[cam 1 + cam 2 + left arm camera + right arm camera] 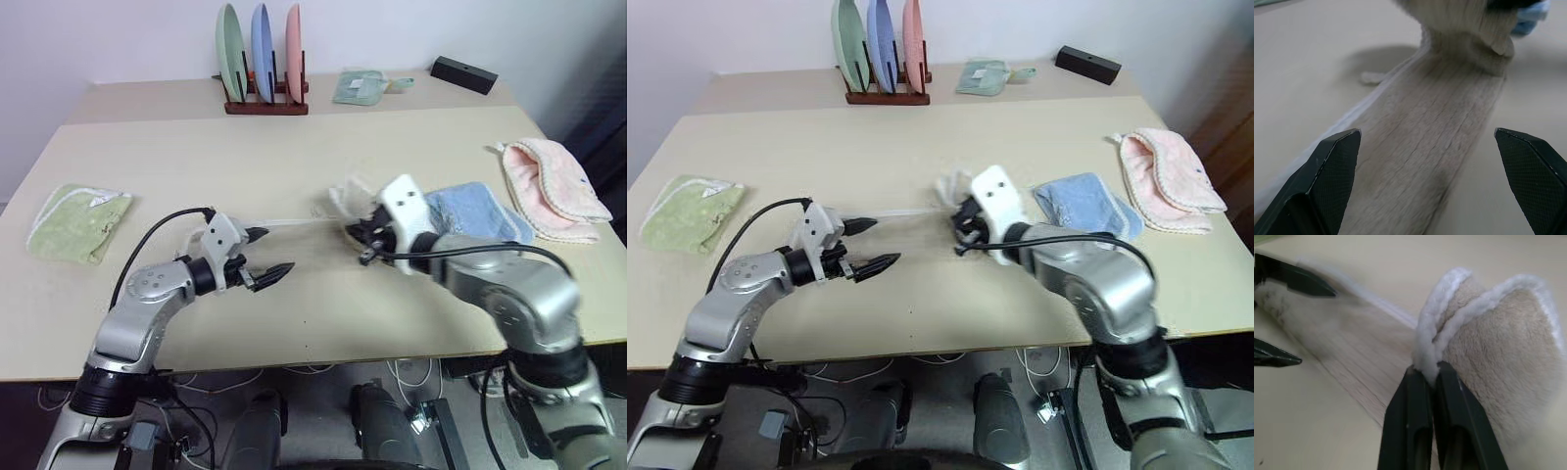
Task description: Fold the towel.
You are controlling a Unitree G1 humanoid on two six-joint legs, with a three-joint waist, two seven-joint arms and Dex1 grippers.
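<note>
The beige towel (pixel 1498 342) with white corded edging lies as a long strip (pixel 1425 147) across the middle of the table. My right gripper (pixel 1431 369) is shut on a doubled fold of the white edge and holds that end raised off the table (pixel 348 196). My left gripper (pixel 274 251) is open at the strip's other end, low over the table, one finger on each side of the cloth. In the right wrist view its black fingers (pixel 1298 279) stand apart over the far end of the towel.
A folded green cloth (pixel 78 220) lies at the left, with a blue cloth (pixel 475 211) and a pink cloth (pixel 554 191) at the right. At the back stand a rack of plates (pixel 263 59), a small pale-green dustpan (pixel 362 86) and a black box (pixel 462 73).
</note>
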